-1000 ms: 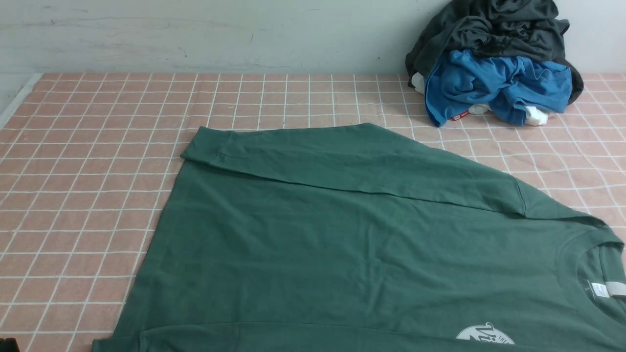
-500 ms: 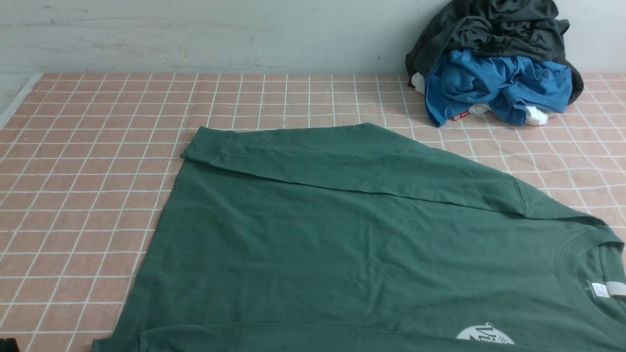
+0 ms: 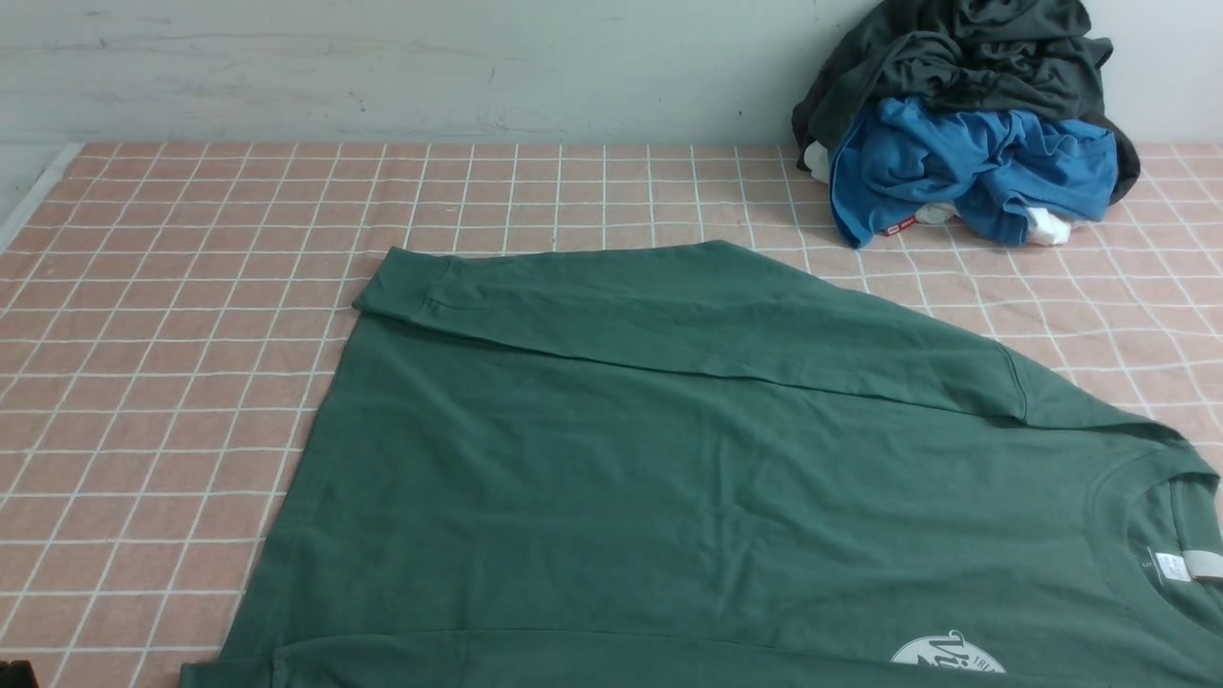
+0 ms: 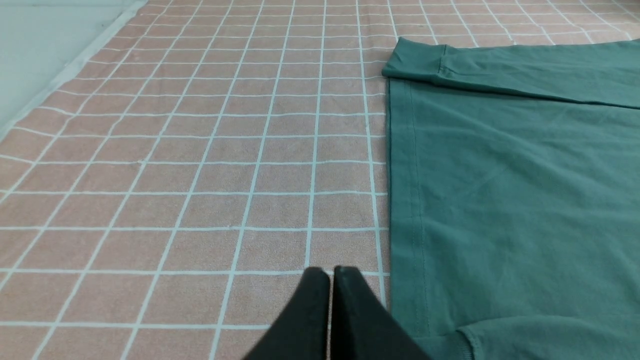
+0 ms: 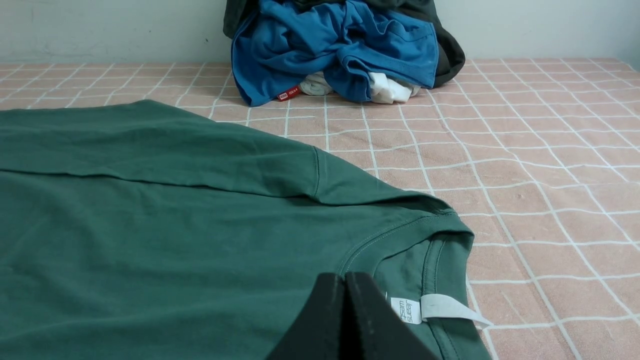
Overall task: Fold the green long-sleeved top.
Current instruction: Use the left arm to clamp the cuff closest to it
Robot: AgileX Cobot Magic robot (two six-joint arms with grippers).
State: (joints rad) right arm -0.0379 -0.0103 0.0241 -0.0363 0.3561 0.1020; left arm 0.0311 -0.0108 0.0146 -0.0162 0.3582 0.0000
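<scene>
The jaws of the left gripper (image 4: 331, 272) are closed together, with only a hairline between the fingertips, and no cloth is held in them. The jaws of the right gripper (image 5: 345, 277) are likewise brought together, and nothing is seen to be gripped. The green long-sleeved top (image 3: 669, 497) is found laid out on the grid-patterned cloth (image 3: 191, 382), with its hem toward the left and its crew neck (image 3: 1108, 516) toward the right. The far sleeve (image 3: 669, 315) is laid back across the body, its cuff (image 3: 406, 282) placed at the far hem corner. Along the near side, another folded layer (image 3: 535, 659) is laid over the body, and the white chest print (image 3: 946, 654) is partly covered by it. A white neck label (image 3: 1173, 567) is noted inside the neckline, with a pale tab (image 3: 1202, 565) beside it. Light creases are observed in the middle of the body. At the far right, a heap is recorded: a dark charcoal garment (image 3: 994, 67) is piled on a bright blue garment (image 3: 975, 162), and white fabric (image 3: 1047, 226) and a small red tag (image 3: 898, 225) are exposed at its base. Behind the cloth, a pale wall (image 3: 430, 72) is seen.
</scene>
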